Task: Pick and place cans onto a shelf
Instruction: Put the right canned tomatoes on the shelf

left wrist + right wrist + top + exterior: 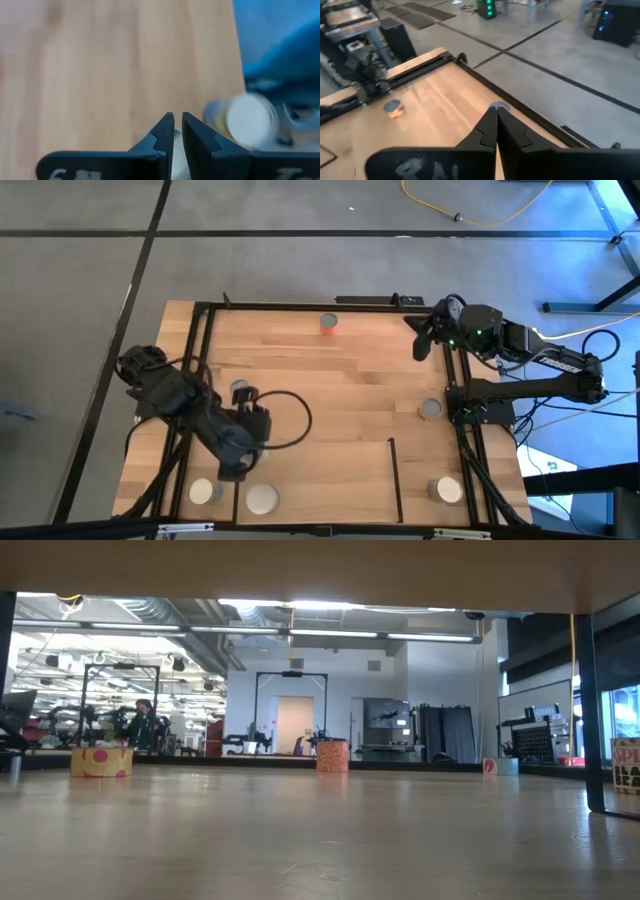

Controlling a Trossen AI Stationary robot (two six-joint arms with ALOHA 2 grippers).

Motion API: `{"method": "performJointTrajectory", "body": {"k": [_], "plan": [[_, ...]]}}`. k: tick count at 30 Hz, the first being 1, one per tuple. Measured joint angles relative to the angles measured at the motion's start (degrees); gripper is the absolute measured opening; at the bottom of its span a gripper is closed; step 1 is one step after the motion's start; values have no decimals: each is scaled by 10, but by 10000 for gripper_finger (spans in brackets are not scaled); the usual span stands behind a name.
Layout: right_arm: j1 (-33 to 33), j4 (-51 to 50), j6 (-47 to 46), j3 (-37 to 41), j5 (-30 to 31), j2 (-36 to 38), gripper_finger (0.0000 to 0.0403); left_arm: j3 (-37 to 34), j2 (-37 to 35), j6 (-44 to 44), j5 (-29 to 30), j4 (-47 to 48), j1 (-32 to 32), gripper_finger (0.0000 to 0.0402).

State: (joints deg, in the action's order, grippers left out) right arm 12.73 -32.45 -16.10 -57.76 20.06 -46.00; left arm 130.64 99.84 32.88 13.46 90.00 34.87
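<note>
The counter is a light-wood top in a black metal frame, standing on a grey concrete floor crossed by dark lines. Seen level across the wood, the room behind is a wide workshop with ceiling strip lights, dark equipment racks and a person standing far off.

The shelf is the near section of the wood, marked off by thin black bars. Two cream-topped cans stand on it at its left end. Just outside that bar is another can, and a grey-topped can stands beyond the right bar. Farther back are a can by the right rail, a can beside the left arm and an orange-sided can near the far edge.

The left hand hangs well above the shelf's left end — its fingers stand slightly apart, pinching nothing, with the cream-topped cans below them. The right hand is raised over the far right corner, fingers pressed together and empty.
</note>
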Motion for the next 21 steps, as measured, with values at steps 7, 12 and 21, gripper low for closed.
{"method": "performJointTrajectory", "body": {"k": [7,12,21], "plan": [[0,-5,16,-18,-70,0,5,8,-17,27,137,0,-5,30],[0,-73,46,-92,-93,-1,5,8,-40,37,200,0,-5,30],[0,-280,63,-221,-96,-26,5,-6,-93,60,231,0,-4,23]]}}
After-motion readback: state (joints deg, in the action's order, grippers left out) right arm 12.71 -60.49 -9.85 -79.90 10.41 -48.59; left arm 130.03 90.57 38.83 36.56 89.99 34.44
